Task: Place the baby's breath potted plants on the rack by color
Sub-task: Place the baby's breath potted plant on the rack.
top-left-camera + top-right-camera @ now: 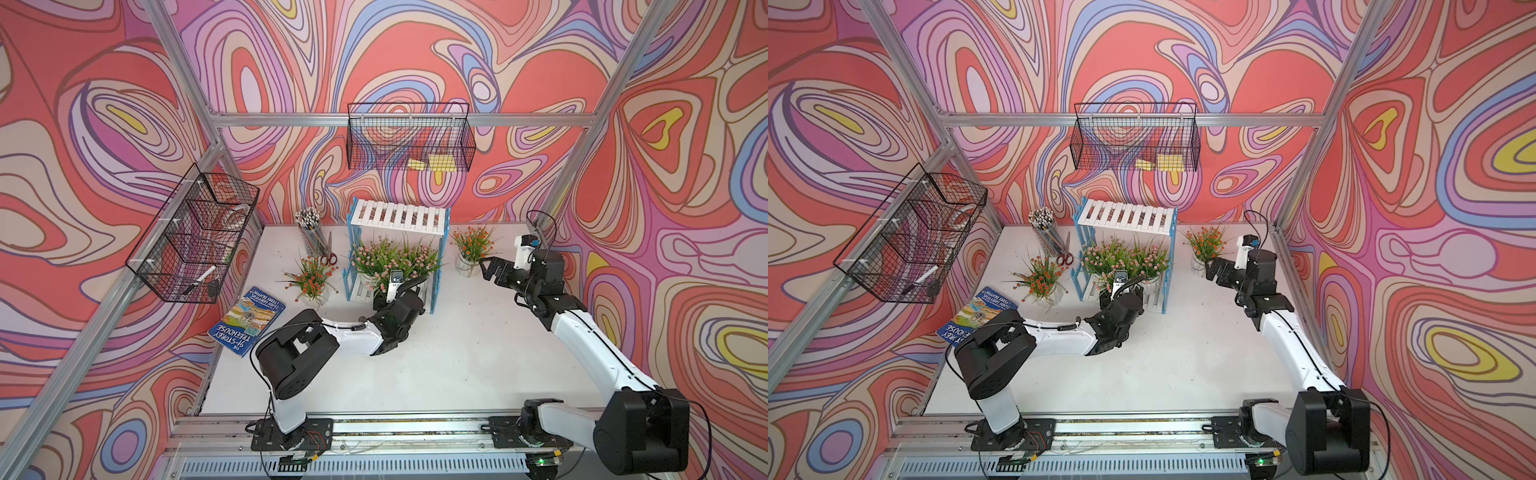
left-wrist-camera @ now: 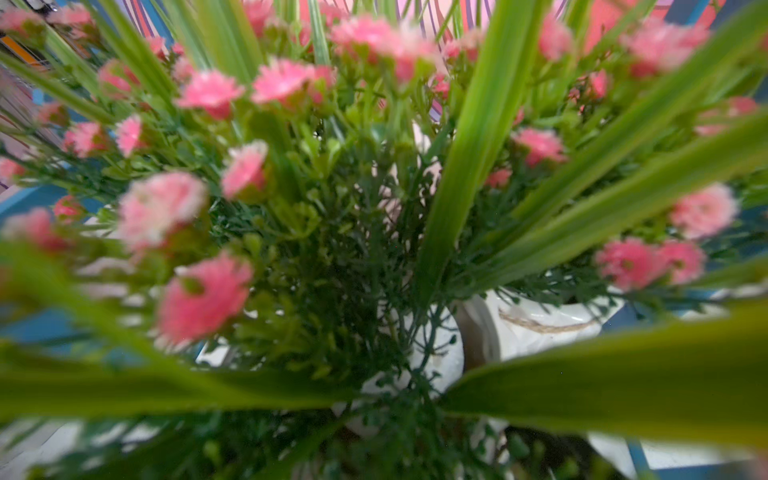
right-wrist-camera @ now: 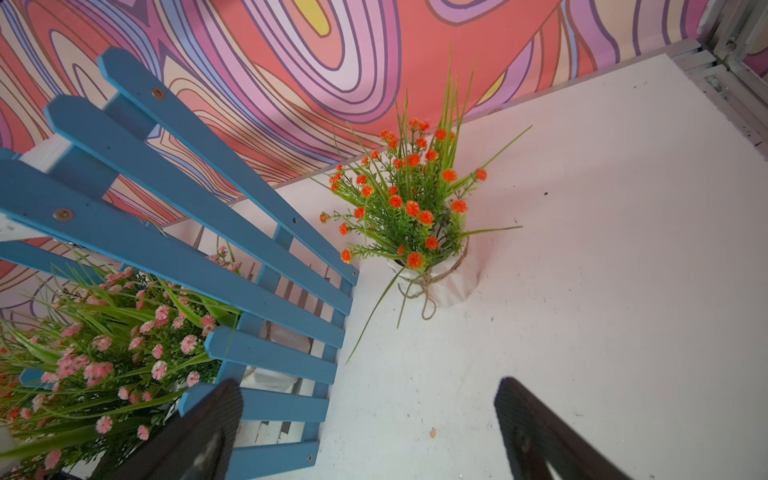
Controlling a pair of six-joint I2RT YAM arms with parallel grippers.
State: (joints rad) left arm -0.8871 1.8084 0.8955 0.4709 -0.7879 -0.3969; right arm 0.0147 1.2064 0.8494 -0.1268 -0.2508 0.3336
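The rack (image 1: 399,216) stands at the back of the table with its top tier bare. Pink baby's breath potted plants (image 1: 370,257) crowd its lower tier. My left gripper (image 1: 380,298) reaches into the front of that tier at a white pot (image 2: 432,353). Foliage fills the left wrist view and hides the jaws. One orange plant (image 1: 311,276) stands on the table left of the rack. Another orange plant (image 1: 471,247) stands to the right. My right gripper (image 3: 370,432) hangs open and empty just in front of this plant (image 3: 411,208), beside the rack's blue side (image 3: 187,199).
A cup of pencils (image 1: 309,232) and scissors (image 1: 330,253) sit left of the rack. A blue book (image 1: 249,324) lies at the table's left edge. Black wire baskets hang on the left wall (image 1: 195,232) and the back wall (image 1: 409,137).
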